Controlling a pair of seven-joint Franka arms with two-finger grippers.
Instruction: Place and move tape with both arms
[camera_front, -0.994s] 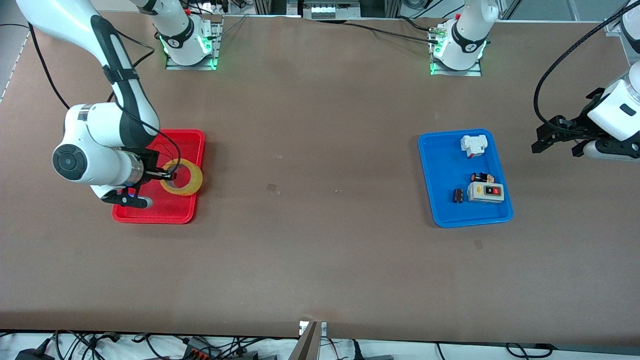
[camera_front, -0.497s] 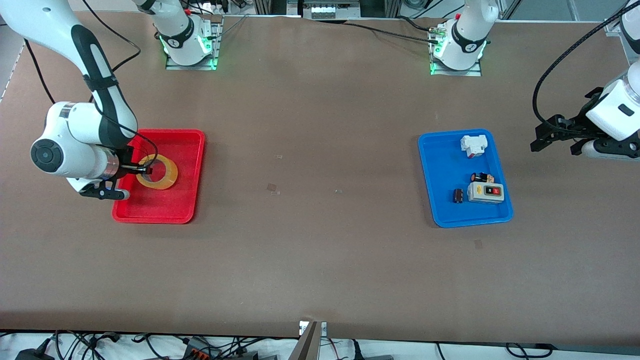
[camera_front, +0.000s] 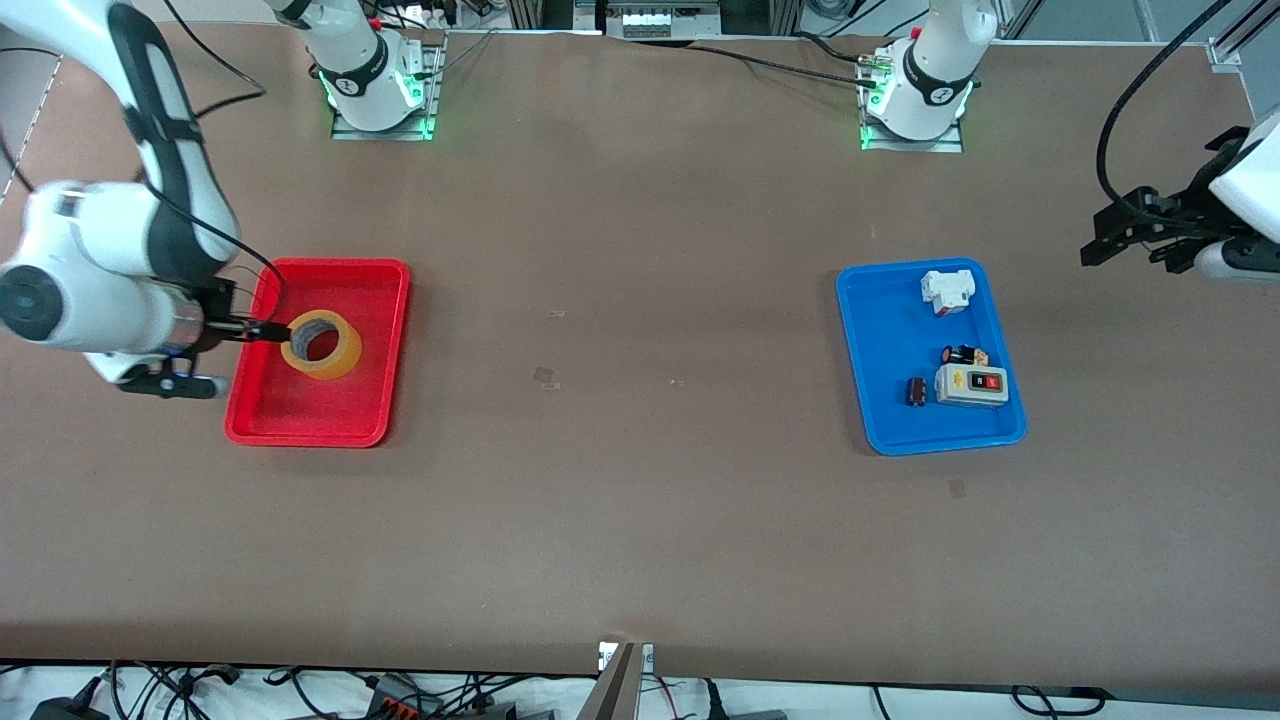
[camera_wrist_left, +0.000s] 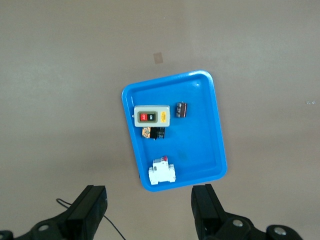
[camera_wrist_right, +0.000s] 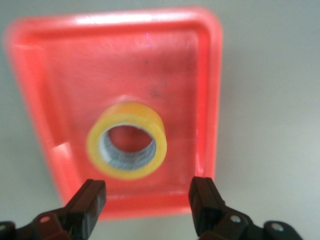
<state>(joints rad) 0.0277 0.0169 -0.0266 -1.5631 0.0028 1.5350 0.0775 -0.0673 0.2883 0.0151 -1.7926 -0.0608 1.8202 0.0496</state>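
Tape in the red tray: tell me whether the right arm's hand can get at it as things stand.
Probably yes. The tape lies flat and alone in the red tray. The right hand is open beside and above it, with nothing between them. The tray's low rim looks like the only thing to clear.

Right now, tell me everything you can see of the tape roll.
The tape is a wide ring of translucent yellowish-tan tape with a large round hole and a greyish inner core. It lies flat, hole up, on the floor of the red tray, clear of the walls. Nothing grips it: the right gripper hangs open above the tray's edge toward the right arm's end of the table, fingers apart and off the roll.
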